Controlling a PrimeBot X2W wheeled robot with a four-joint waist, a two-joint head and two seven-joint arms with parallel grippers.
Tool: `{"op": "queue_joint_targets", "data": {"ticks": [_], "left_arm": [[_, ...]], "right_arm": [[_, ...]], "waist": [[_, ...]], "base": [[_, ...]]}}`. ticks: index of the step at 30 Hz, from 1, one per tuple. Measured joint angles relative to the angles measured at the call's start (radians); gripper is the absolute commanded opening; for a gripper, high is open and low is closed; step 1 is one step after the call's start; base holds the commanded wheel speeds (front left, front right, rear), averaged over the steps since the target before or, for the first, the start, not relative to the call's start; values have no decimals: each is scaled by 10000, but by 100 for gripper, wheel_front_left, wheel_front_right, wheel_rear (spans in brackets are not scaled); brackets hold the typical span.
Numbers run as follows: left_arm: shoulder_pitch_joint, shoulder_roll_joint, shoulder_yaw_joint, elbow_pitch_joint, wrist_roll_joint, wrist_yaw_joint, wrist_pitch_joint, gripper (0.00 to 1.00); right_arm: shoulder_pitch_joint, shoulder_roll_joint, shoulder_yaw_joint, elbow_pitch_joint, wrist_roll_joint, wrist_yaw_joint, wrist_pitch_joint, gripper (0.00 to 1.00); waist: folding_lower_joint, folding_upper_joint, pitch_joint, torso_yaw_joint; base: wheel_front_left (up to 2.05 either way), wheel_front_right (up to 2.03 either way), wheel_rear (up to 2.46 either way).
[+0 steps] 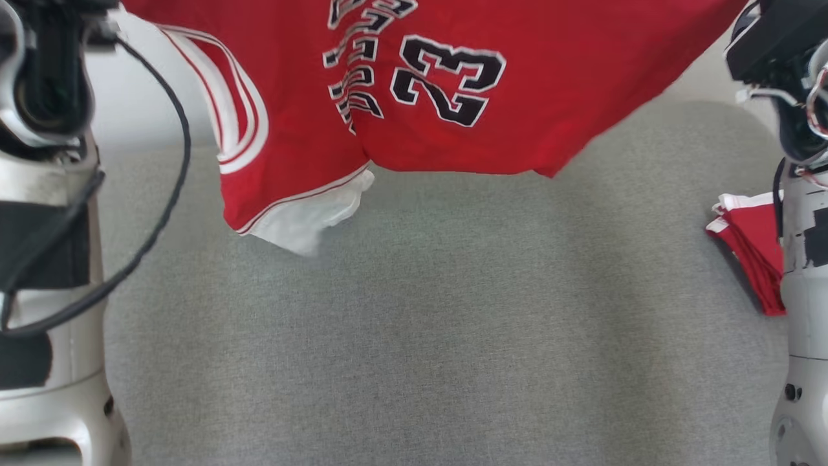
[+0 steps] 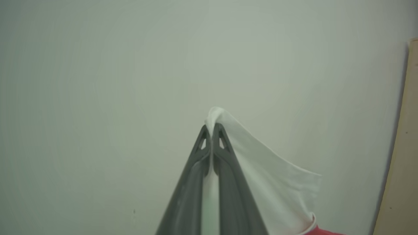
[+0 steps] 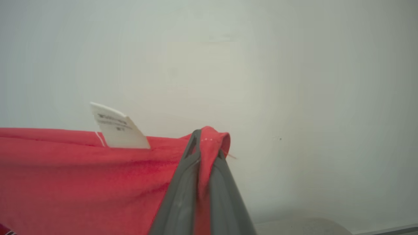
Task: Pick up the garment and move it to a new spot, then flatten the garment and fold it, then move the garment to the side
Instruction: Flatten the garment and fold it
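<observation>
Upper frame edge cuts off jersey (image 1: 453,97) top. Print on tag (image 3: 119,129) blurred, unreadable. My right forearm (image 1: 805,310) hides half of red pile (image 1: 750,252).

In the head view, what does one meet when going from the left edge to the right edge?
From the left: left forearm → red jersey numbered 23 → folded red garments → right forearm.

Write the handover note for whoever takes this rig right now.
Grippers: left gripper shut on white trim of the jersey; right gripper shut on its red edge.
Things: jersey hangs spread between them over the grey table; a red stack lies at the table's right.
Done: pickup.
Left: lay it down at the new spot, flatten, fold, move aside.
</observation>
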Motion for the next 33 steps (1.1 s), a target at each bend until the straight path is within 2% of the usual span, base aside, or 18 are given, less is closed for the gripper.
{"op": "queue_joint_targets", "data": {"ticks": [4,10,18,21,24,25,29,33], "left_arm": [[-420,-86,159,-100,-236,-79,-259,0],[-705,-44,-94,134,-188,134,345,0],[-1867,161,-364,219,188,230,255,0],[-2466,290,-652,311,685,65,-171,0],[-3177,828,-1032,347,1680,-128,-1162,0],[-3614,1116,-1081,445,2084,-203,-1964,0],[-4549,1170,-1170,353,2512,-389,-3225,0],[-5229,1093,-1298,-968,2650,-646,-3469,0]], "right_arm": [[0,-117,173,-575,176,0,4,0],[112,-230,136,-1049,433,0,660,0],[-481,75,-36,-1099,468,0,788,0],[-1078,299,-52,-773,382,0,430,0],[-1785,608,-82,-291,71,0,-422,0],[-2256,849,-153,52,-128,0,-1202,0],[-3132,1060,-288,525,-660,0,-3116,0],[-3791,947,-336,639,-1544,0,-5049,0]], "waist": [[-1,-1,-70,-94],[2,0,346,-167],[4,1,1633,-318],[4,1,2263,-392],[6,2,2906,-495],[6,2,3302,-588],[7,3,4011,-816],[5,1,4631,-1008]], "base": [[0,0,0],[0,0,0],[0,0,0],[0,0,0],[0,0,0],[0,0,0],[0,0,0],[0,0,0]]}}
